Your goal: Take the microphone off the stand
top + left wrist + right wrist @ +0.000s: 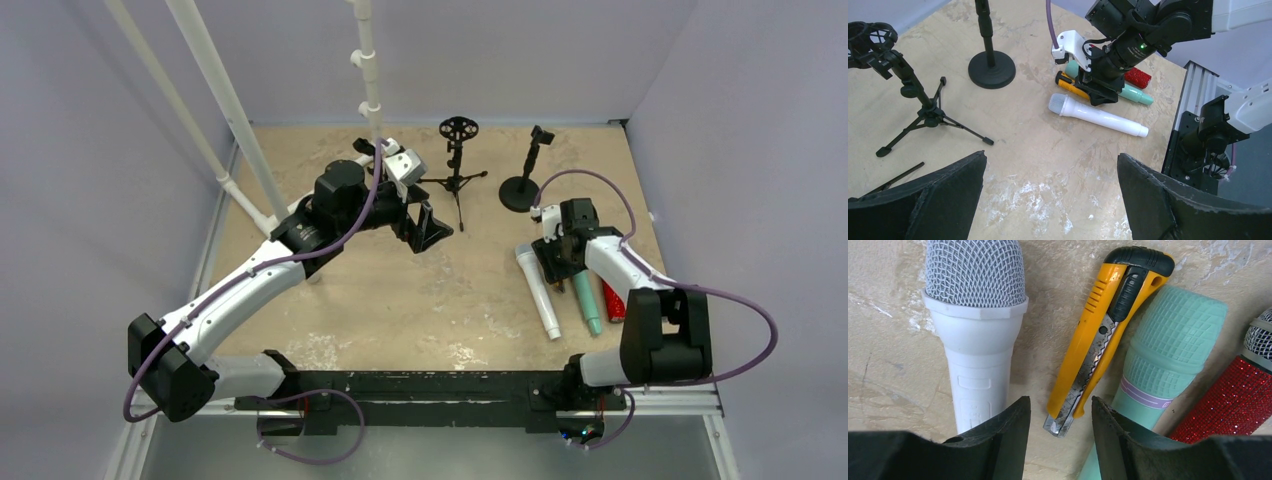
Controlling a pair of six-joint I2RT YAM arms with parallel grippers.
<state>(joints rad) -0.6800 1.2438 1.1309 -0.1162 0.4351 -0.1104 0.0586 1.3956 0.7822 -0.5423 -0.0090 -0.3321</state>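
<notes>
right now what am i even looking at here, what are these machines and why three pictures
Two robot arms are bolted to a table edge. One picture looks down from above; the other two come from small cameras on each wrist.

On the table: a tripod stand, a round-base stand, a white microphone, a yellow utility knife, a teal microphone and a red glittery microphone.

The left gripper is wide open and empty. The right gripper hovers low over the knife, half open, not gripping anything.
</notes>
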